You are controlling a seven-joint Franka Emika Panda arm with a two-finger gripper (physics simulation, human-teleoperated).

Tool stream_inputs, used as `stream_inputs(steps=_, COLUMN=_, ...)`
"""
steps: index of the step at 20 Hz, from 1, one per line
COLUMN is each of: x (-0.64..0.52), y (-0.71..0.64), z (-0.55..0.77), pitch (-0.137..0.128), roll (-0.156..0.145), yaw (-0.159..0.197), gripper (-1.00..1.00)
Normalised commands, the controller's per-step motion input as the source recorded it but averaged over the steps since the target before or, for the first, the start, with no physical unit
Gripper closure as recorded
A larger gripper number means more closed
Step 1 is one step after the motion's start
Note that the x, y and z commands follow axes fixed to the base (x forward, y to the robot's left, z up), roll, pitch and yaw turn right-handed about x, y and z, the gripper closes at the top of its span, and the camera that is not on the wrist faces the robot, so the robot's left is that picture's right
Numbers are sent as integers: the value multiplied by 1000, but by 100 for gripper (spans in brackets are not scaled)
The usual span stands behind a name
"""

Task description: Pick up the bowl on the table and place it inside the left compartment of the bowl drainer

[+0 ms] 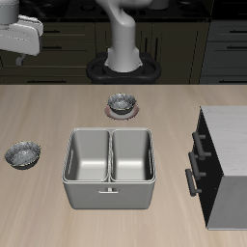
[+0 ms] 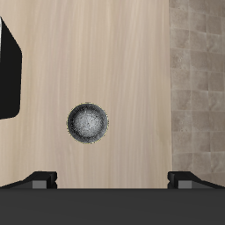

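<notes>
The bowl point(image 1: 22, 153) rests upright on the table point(image 1: 58, 111), near the table's side edge and well apart from the bowl drainer point(image 1: 110, 169). The bowl drainer sits around the middle of the table; both of its square basins hold nothing.

The gripper point(image 1: 21, 55) is high above the table, far above the bowl, with no contact. In the wrist view the bowl point(image 2: 89, 122) appears small and round on the pale wood, lying between the lines of the two fingertips point(image 2: 40, 180) but far below them. The fingertips stand wide apart, with nothing held between them.

A second, matching bowl point(image 1: 122, 102) sits on a pinkish saucer point(image 1: 123, 112) farther back on the table, behind the bowl drainer and in front of the robot's base point(image 1: 123, 66). A dark cabinet point(image 1: 222, 164) with a grey top stands beside the bowl drainer, on the side away from the bowl. In the wrist view, a tiled floor point(image 2: 197, 88) shows beyond the table's edge.
</notes>
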Motion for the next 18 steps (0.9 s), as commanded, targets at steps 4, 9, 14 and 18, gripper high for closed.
stream_inputs(steps=4, x=147, y=58, z=-123, pitch=20, roll=-7, yaw=7, gripper=-100)
stream_inputs(steps=9, x=105, y=89, z=-182, pitch=9, roll=16, yaw=8, gripper=-100)
stream_inputs(steps=14, x=101, y=13, z=-251, pitch=29, roll=-1, yaw=15, gripper=-100)
stream_inputs(steps=18, x=85, y=15, z=-247, pitch=28, roll=7, yaw=-28, gripper=-100)
